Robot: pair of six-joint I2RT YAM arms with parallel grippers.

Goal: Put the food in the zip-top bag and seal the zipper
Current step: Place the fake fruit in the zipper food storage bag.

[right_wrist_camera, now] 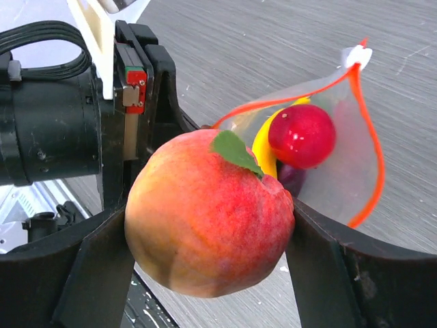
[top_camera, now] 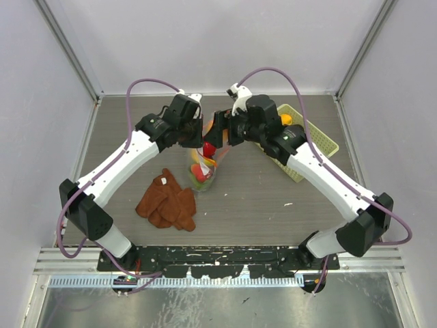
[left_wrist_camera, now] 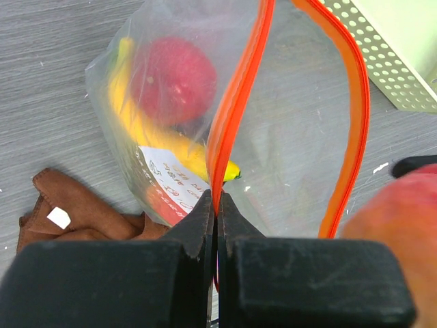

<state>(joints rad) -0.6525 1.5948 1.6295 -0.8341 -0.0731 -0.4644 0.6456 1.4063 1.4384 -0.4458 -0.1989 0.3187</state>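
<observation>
Nearest our bases lies the rust-brown cloth (top_camera: pixel 167 203), just left of the zip-top bag (left_wrist_camera: pixel 293 137) and no part of the job. The bag's loaded end sits beside it on the table (top_camera: pixel 273 198), with the red apple (left_wrist_camera: pixel 174 78), the banana (left_wrist_camera: pixel 136 119) and a dark purple piece (right_wrist_camera: pixel 293 179) inside.

Further out the bag's mouth is raised. Our left gripper (left_wrist_camera: pixel 217 212) is pinched closed on one lip of the zipper (left_wrist_camera: pixel 235 116), and the other lip bows away, so the opening gapes. Our right gripper (right_wrist_camera: pixel 210 273) is clamped around the peach (right_wrist_camera: pixel 208 219), which hangs just beside that opening and not yet inside it.

We judge the step in hand to be dropping the peach in. To do it well:

- We hold the left pinch firm and steady so the mouth does not collapse.
- We bring the peach over the middle of the gap, clear of both orange strips.
- We lower it past the lips before spreading the fingers, since the peach looks nearly as wide as the opening.

Farthest off, the pale green basket (top_camera: pixel 321 147) holds an orange-yellow piece (top_camera: pixel 286 119), so sealing looks some way off.
</observation>
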